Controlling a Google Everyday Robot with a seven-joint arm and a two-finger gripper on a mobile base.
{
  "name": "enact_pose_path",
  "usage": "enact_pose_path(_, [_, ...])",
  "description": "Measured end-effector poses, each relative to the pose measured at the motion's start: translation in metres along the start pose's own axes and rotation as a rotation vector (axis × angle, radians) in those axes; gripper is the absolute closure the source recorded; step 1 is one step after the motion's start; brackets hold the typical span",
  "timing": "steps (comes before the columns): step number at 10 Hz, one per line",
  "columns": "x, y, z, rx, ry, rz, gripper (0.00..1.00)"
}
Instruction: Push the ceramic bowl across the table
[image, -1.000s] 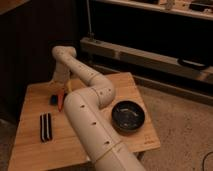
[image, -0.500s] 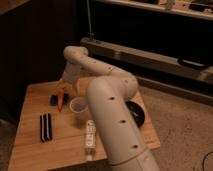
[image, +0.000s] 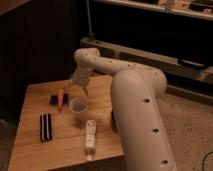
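My main worry is sight. The robot's thick white arm (image: 137, 115) stands between my camera and the right side of the small low table (image: 35, 102) with its light wooden plank top. The wide, glossy dark ceramic bowl (image: 113, 119) is almost wholly hidden behind the arm; only a dark sliver at the arm's left edge looks to be its rim. The gripper (image: 80, 85) hangs over the far middle of the table, just behind the small clear plastic cup (image: 79, 106) and near the orange carrot-shaped piece (image: 61, 98), apart from the bowl. It is open and holds nothing.

If I sweep toward the bowl from here, I judge the wrist could clip the cup and tip it, or drag the white oblong object (image: 90, 135) lying in front of it. The bowl seems close to the right edge, so a push the wrong way would send it to the floor, and a push leftward would plough it into the cup. Its glaze looks slick, so an off-centre touch would likely spin it aside rather than slide it.

The planks look smooth and level, with a flat black striped item (image: 46, 126) lying near the left. The room is dim, with dark shelving (image: 150, 30) behind and speckled floor (image: 192, 120) to the right
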Motion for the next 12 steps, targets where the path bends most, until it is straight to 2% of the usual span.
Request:
enact_pose_path(1, [0.005, 0.006, -0.007, -0.012, 0.036, 0.018, 0.20])
enact_pose_path(2, [0.017, 0.021, -0.021, -0.031, 0.091, 0.049, 0.20])
enact_pose_path(4, [0.022, 0.043, -0.037, -0.040, 0.139, 0.092, 0.20])
enact_pose_path(5, [0.025, 0.064, -0.048, -0.045, 0.169, 0.125, 0.20])
enact_pose_path(8, [0.025, 0.115, -0.077, -0.049, 0.221, 0.216, 0.20])
enact_pose_path(9, [0.024, 0.140, -0.091, -0.051, 0.244, 0.257, 0.20])
enact_pose_path(12, [0.018, 0.192, -0.121, -0.063, 0.285, 0.388, 0.20])
